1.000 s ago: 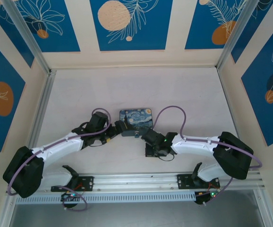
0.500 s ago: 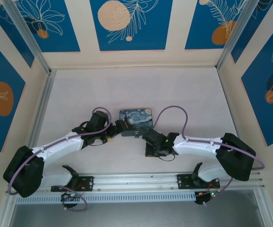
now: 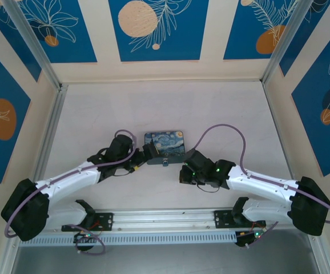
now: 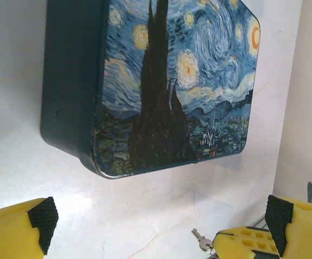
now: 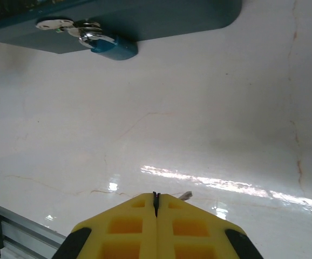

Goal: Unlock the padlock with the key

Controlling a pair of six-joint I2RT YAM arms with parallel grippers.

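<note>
Right wrist view showed the padlock (image 5: 113, 47), blue-bodied with a silver shackle, hooked on the hasp at the painted tin's (image 5: 161, 16) side wall. The key (image 4: 201, 239) was held above the white table (image 4: 145, 216) in the yellow fingertips of the right gripper; the left gripper's jaws were spread wide before the tin. The right gripper (image 5: 156, 208) had its fingers pressed together on the key, well apart from the padlock.

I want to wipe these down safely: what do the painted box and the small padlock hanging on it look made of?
The box: probably thin sheet-metal tin, judging by its rounded pressed corners, smooth dark-teal sides and glossy printed night-sky lid. The padlock: its body has a smooth blue coating, likely over metal, though that is not certain. Its shackle is bare bright metal that reflects light.
</note>
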